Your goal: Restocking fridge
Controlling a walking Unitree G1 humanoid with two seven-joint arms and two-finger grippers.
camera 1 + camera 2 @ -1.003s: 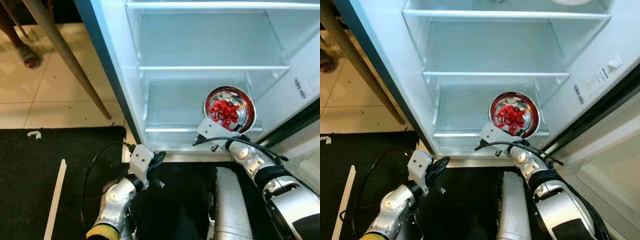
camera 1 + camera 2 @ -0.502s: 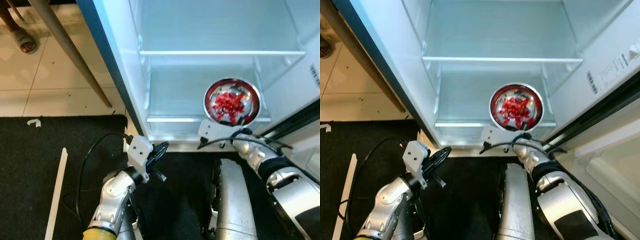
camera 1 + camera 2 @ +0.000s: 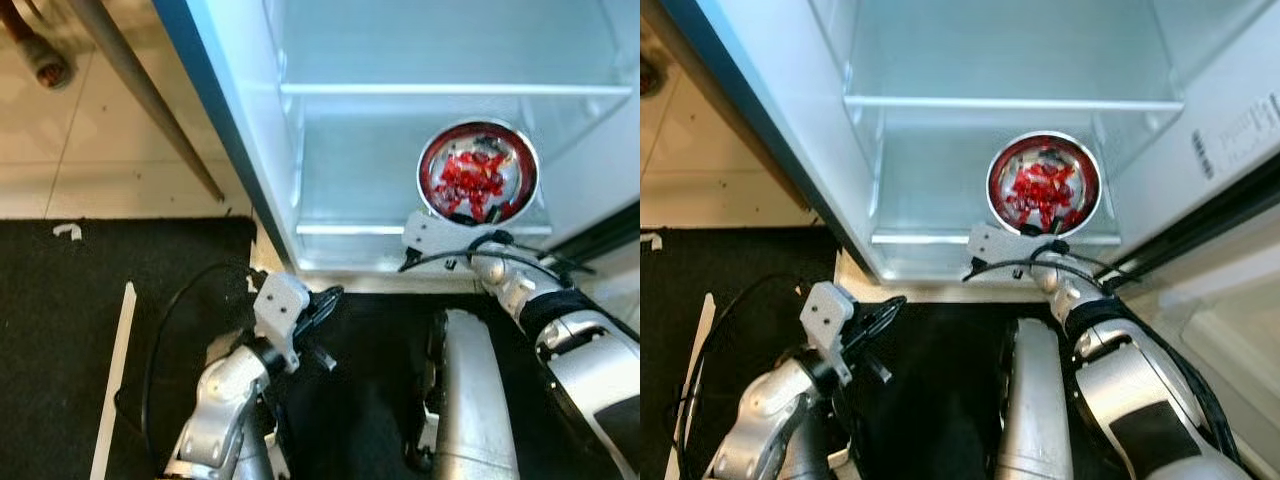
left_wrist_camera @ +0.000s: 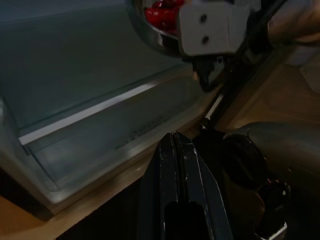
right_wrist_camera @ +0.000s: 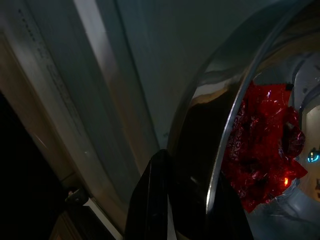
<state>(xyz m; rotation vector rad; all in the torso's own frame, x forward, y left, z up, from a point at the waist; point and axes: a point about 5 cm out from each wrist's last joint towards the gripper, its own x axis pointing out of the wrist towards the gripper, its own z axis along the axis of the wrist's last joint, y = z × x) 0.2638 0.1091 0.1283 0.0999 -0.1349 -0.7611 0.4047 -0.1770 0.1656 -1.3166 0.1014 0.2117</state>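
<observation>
White and bare-shelved, the open fridge (image 3: 400, 60) fills the background, its side wall carrying a small label (image 3: 1238, 132) too blurred to read. At the bottom shelf's front edge sits a shiny steel bowl (image 3: 478, 172) of red foil-wrapped pieces (image 3: 1043, 192) whose print is illegible. The right gripper (image 5: 167, 200) pinches the bowl's near rim. The left gripper (image 4: 176, 165), fingers pressed together, hangs low over the black mat (image 3: 60, 330).
</observation>
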